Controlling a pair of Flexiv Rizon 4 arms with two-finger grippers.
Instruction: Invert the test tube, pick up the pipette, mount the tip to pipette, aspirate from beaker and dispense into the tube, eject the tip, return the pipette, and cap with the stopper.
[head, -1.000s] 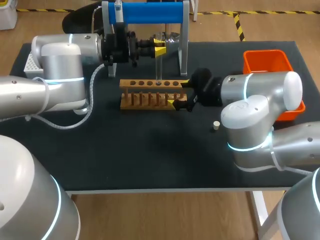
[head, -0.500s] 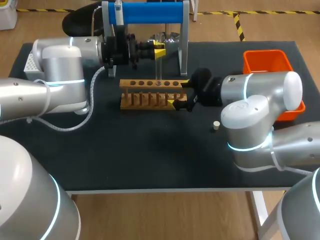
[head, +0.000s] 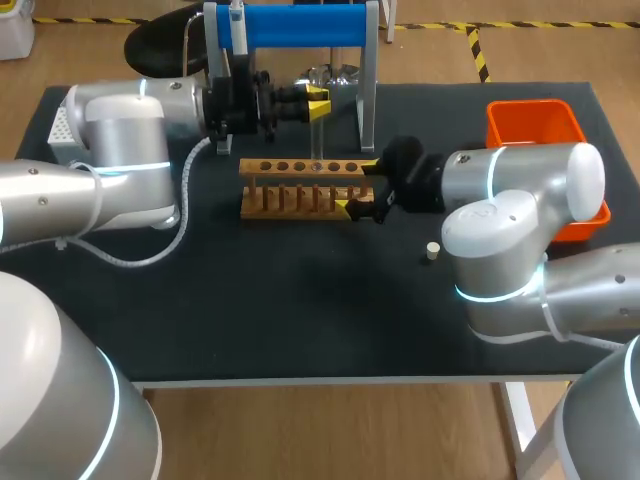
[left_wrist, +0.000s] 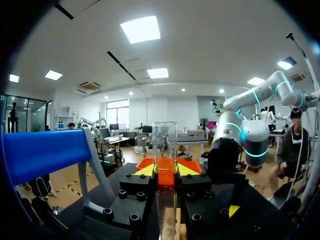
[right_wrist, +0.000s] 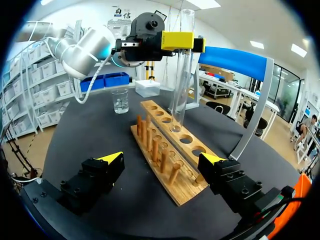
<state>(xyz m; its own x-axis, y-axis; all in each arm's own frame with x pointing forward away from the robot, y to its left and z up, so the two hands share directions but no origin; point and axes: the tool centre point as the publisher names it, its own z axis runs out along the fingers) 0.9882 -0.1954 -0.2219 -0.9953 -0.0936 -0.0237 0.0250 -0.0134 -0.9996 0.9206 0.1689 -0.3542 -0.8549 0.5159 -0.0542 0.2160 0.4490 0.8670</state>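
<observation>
A clear test tube (head: 318, 135) stands upright with my left gripper (head: 318, 100) shut on its upper part. Its lower end sits at a hole of the wooden rack (head: 290, 190). In the left wrist view the test tube (left_wrist: 165, 142) rises between the yellow tips of the left gripper (left_wrist: 165, 170). My right gripper (head: 358, 186) is open, its fingers on either side of the rack's right end. The right wrist view shows the rack (right_wrist: 172, 175) running away from the right gripper (right_wrist: 165, 160), the test tube (right_wrist: 180, 75) and a small glass beaker (right_wrist: 120, 100) beyond. A pale stopper (head: 432, 251) lies on the mat.
A blue-topped stand (head: 290, 25) rises behind the rack, close to the left gripper. An orange bin (head: 535, 125) sits at the back right, partly behind my right arm. A white tip box (head: 58, 128) is at the far left edge.
The left arm has barely moved, with the tube still in its gripper. The right arm has not moved.
</observation>
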